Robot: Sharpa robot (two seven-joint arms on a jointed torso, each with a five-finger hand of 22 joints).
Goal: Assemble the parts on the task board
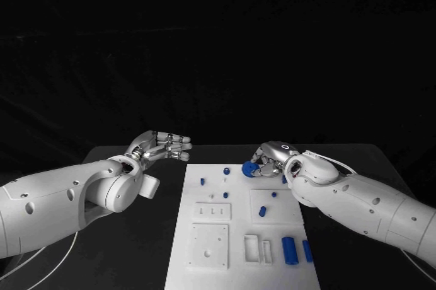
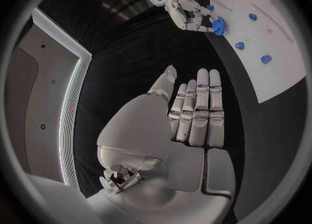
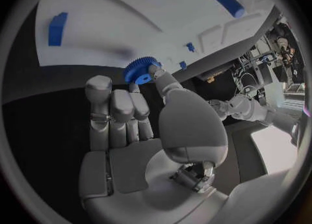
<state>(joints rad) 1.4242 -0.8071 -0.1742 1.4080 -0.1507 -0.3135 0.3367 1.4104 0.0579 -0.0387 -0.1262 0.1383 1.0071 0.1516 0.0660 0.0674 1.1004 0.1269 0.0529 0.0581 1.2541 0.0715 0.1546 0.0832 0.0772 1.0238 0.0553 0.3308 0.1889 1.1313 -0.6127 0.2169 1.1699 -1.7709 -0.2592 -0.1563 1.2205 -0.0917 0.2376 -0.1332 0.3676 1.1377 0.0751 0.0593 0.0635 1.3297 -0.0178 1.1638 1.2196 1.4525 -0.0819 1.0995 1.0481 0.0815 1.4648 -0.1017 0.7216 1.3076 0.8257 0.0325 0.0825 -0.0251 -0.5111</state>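
At the white task board (image 1: 238,239), right hand (image 1: 266,160) fingers pinching a toothed blue gear (image 1: 248,170); left hand (image 1: 162,146) fingers straight, together.

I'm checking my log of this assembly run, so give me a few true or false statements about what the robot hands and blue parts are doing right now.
1. The right robot hand holds a blue gear. True.
2. The left robot hand holds a blue part. False: it holds nothing, with its fingers straight.
3. The gear is at the far end of the white board. True.
4. The left robot hand rests on the board. False: it is beside the board, over the black table.
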